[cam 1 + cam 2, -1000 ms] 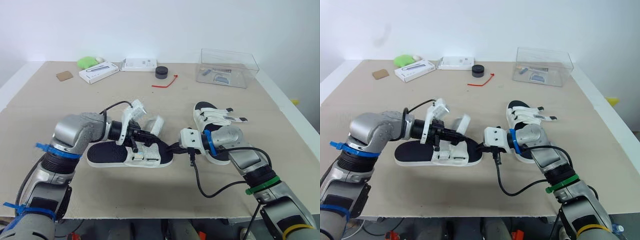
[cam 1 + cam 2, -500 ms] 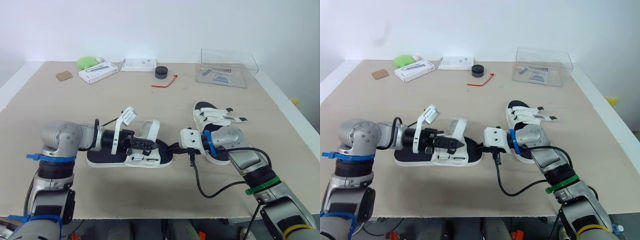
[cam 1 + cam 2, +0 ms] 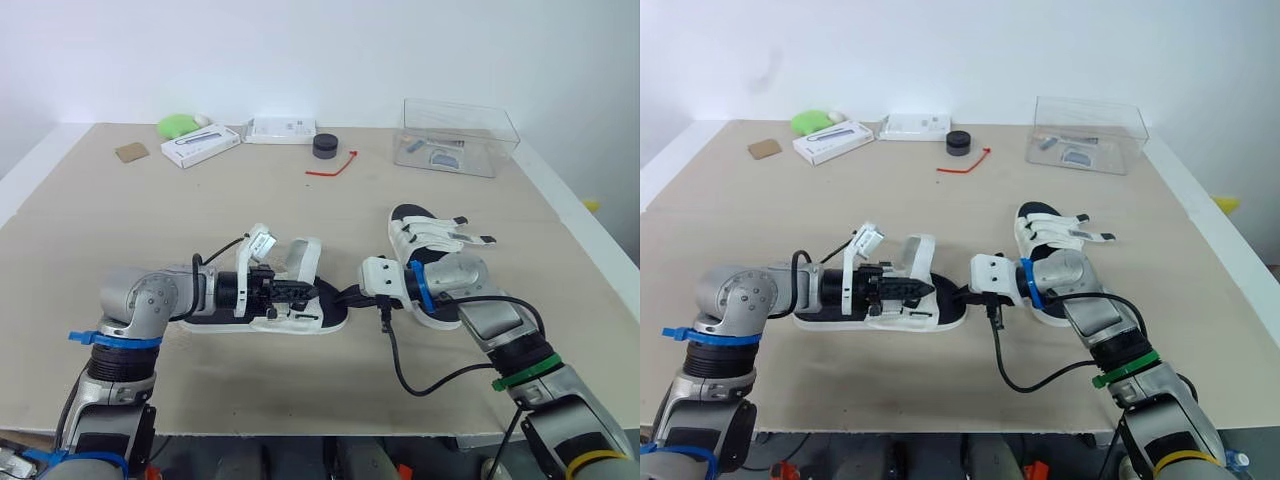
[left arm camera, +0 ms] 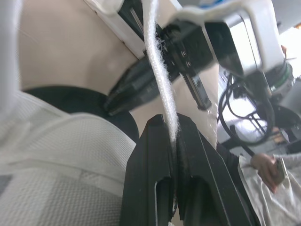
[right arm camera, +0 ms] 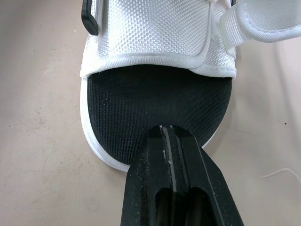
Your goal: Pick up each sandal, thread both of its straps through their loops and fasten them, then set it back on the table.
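Note:
A white sandal with a black footbed (image 3: pixel 215 305) lies flat at the table's middle. My left gripper (image 3: pixel 300 290) reaches low over its front part and is shut on a white strap (image 4: pixel 160 70), which runs up from between the fingers (image 4: pixel 150 155). My right gripper (image 3: pixel 347 297) is shut, its tip resting on the toe end of that sandal's footbed (image 5: pixel 155 99). A second white sandal (image 3: pixel 430 235) lies to the right, partly behind my right arm, with its straps laid across it.
Along the far edge stand a clear plastic box (image 3: pixel 455 135), a black puck (image 3: pixel 324 146), a red tie (image 3: pixel 335 165), two white boxes (image 3: pixel 198 145) (image 3: pixel 282 129), a green object (image 3: pixel 175 125) and a brown coaster (image 3: pixel 130 152).
My left arm has shifted and turned the gripper a little, keeping it at about the same height over the sandal. The right arm and the second sandal have stayed put.

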`<state>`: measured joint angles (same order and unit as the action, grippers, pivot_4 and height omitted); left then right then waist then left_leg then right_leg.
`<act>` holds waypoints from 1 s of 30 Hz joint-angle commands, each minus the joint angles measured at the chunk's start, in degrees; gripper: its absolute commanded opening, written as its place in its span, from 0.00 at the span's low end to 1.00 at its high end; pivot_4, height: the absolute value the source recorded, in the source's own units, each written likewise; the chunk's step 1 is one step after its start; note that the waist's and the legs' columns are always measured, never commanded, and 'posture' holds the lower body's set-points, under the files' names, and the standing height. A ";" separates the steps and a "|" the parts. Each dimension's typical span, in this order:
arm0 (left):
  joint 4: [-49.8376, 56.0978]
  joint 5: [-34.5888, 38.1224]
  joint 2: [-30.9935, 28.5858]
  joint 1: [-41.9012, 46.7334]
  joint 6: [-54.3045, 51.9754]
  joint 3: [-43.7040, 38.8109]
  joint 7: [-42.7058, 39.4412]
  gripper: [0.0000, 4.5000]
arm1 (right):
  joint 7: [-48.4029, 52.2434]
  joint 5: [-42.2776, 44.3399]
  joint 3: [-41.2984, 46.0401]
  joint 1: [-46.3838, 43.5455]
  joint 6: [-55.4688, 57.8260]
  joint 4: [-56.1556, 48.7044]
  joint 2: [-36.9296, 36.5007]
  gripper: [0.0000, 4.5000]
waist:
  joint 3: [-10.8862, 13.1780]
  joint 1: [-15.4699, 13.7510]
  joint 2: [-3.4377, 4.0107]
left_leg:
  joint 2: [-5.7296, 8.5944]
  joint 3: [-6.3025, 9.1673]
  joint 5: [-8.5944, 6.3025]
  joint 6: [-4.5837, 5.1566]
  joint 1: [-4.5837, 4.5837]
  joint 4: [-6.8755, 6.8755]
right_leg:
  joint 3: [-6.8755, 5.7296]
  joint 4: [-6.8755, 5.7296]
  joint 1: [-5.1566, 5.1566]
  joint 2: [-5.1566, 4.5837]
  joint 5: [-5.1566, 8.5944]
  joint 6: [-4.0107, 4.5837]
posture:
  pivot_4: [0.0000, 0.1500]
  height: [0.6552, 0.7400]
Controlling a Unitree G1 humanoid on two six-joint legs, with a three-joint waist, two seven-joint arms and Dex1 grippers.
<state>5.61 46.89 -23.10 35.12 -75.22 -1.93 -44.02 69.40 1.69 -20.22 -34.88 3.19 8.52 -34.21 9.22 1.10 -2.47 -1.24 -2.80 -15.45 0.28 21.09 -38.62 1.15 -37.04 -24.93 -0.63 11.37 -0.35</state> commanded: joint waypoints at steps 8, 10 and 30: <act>2.55 2.09 -0.98 -0.25 -1.40 5.32 -3.19 0.00 | 0.06 -2.53 -1.04 1.01 1.23 1.28 -0.91 0.00 | 0.00 0.03 0.00 | 0.13 -0.02 0.05 0.01 0.00 0.00 | -0.02 0.01 0.02 -0.16 -0.08 -0.19 | 1.00 1.00; 2.91 2.20 -1.92 -0.46 -1.49 6.22 -4.23 0.00 | 0.09 -2.51 -0.98 1.09 1.26 1.18 -1.00 0.00 | 0.00 0.03 0.00 | 0.14 -0.02 0.05 0.01 0.00 0.01 | -0.02 0.01 0.02 -0.18 -0.07 -0.20 | 1.00 1.00; -0.91 -1.10 -5.98 4.64 5.90 8.09 -11.04 0.00 | -0.02 -2.79 -0.65 1.38 1.23 0.92 -1.30 0.00 | 0.00 0.09 -0.01 | 0.41 0.03 0.18 0.14 0.04 0.05 | -0.05 0.04 0.03 -0.41 0.03 -0.15 | 1.00 1.00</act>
<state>4.19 45.99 -27.73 38.09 -71.63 7.02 -52.96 69.38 1.04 -19.82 -34.71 3.61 8.03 -34.50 9.22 1.19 -2.48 -0.84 -2.77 -15.28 0.42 21.14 -38.57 1.10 -37.00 -24.91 -1.03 11.41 -0.50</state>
